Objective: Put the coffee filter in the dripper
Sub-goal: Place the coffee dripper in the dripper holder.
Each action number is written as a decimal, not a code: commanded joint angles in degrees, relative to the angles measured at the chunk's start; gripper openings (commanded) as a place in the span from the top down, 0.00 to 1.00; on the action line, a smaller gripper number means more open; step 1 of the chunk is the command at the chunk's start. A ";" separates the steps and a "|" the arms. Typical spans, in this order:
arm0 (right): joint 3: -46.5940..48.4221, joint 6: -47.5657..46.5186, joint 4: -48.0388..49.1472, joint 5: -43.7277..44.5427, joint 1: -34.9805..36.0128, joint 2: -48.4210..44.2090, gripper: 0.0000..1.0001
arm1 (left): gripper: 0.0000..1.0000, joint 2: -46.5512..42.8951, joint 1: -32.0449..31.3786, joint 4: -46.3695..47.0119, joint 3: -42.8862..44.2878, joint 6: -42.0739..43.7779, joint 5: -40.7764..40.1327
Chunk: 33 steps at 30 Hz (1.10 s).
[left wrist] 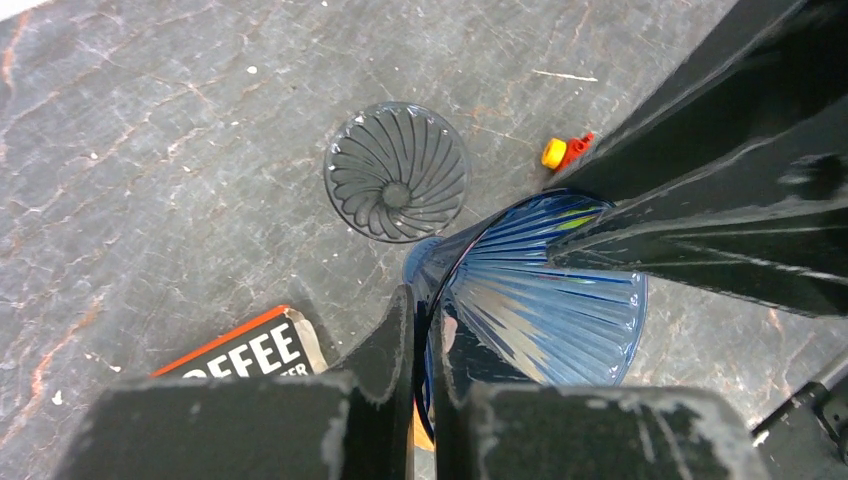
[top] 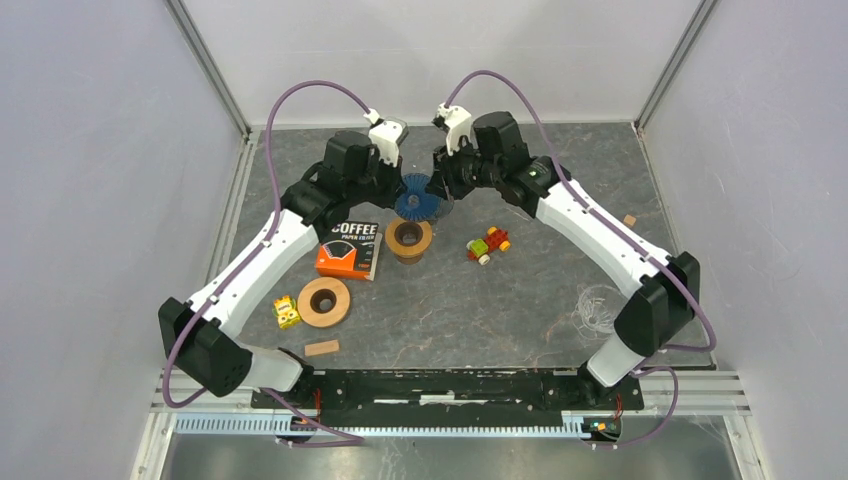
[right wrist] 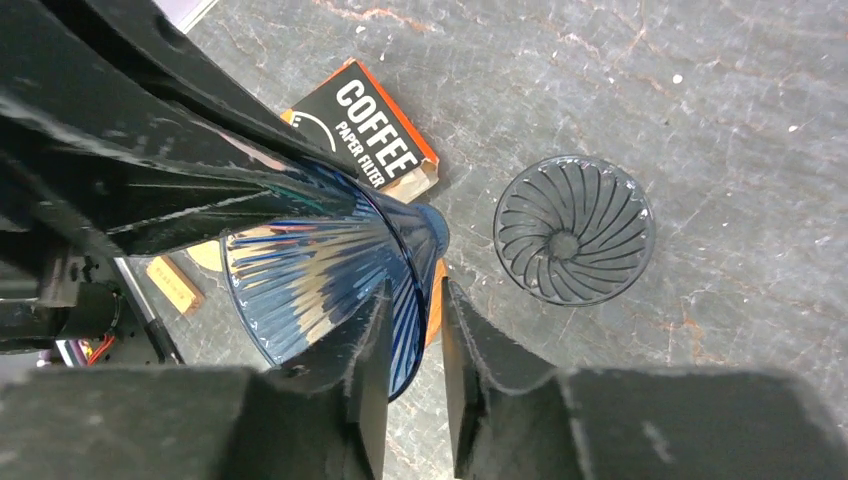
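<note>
Blue ribbed cone [top: 418, 196]: upper centre of the top view, held between the two arm ends, just above the wooden stand [top: 408, 238].
Left fingers [left wrist: 385, 350]: pressed together on the cone's rim, with its thin wall pinched between them at the bottom centre of the left wrist view.
Right fingers [right wrist: 475, 370]: slightly spread astride the opposite rim. The wall lies against one finger and there is a gap to the other, so they are not gripping it.
Dark swirled dripper [left wrist: 397, 172]: upright on the grey surface [top: 480, 310], mouth up, apart from the cone. It sits upper centre in the left wrist view and centre right in the right wrist view.
Filter box [top: 349, 250]: orange and black, flat on the surface, left of the wooden stand.
Wooden ring [top: 323, 301]: lower left of the box, with a yellow toy [top: 286, 312] beside it and a small wood block [top: 322, 348] below.
Toy car [top: 488, 243]: right of the stand.
Clear glass vessel [top: 598, 305]: right side, near the right arm.
</note>
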 commanded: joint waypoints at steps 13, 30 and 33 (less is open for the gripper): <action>-13.07 -37.82 0.68 -13.87 0.33 -19.80 0.33 | 0.98 -4.91 3.84 -5.80 -0.99 -3.91 13.29; -7.09 -62.11 -12.12 3.11 18.33 -10.10 0.33 | 0.98 -1.85 4.42 -9.11 -1.96 -5.81 13.96; -6.63 -61.89 -10.56 5.87 19.02 -8.39 0.37 | 0.98 -1.48 4.68 -8.99 -1.82 -6.41 13.87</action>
